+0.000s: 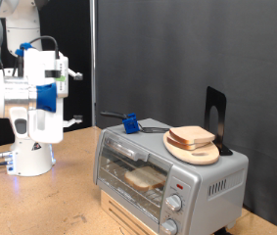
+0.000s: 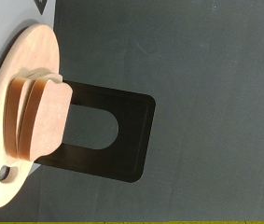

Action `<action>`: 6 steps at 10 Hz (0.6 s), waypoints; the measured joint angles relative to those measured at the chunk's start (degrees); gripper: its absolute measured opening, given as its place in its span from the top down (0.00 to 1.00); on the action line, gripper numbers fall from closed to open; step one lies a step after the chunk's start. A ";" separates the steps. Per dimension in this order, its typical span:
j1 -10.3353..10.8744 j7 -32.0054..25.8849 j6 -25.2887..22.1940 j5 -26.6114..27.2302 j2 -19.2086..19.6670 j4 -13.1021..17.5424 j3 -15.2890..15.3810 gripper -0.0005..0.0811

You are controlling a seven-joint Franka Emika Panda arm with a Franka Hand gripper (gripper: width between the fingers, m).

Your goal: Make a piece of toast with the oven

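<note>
Two round knobs (image 1: 174,203) front the silver-grey toaster oven (image 1: 167,173), a metal box on a wooden table (image 1: 40,201) at the exterior view's lower right. Behind its closed glass door (image 1: 134,172), a pale slice of toast (image 1: 144,179) lies on the rack. On the oven's roof sits a round light-wood board (image 1: 192,149) carrying more bread slices (image 1: 191,136), with a black slotted stand (image 1: 214,117) upright behind it and a small blue object (image 1: 130,123) nearer the arm. The white Franka arm (image 1: 35,108) stands well apart at the exterior view's left; its hand (image 1: 64,73) is raised beside the arm, far from the oven, and it is open. Dark curtains (image 1: 158,59) back the scene. The wrist view shows board (image 2: 20,112), bread (image 2: 38,117) and stand (image 2: 104,131).
</note>
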 joint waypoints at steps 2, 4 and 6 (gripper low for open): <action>0.00 -0.15 0.00 0.00 0.04 -0.16 0.05 0.16; 0.27 -0.58 0.92 0.47 1.73 0.58 0.98 0.16; 1.13 -0.66 5.65 3.18 5.31 2.44 2.72 0.16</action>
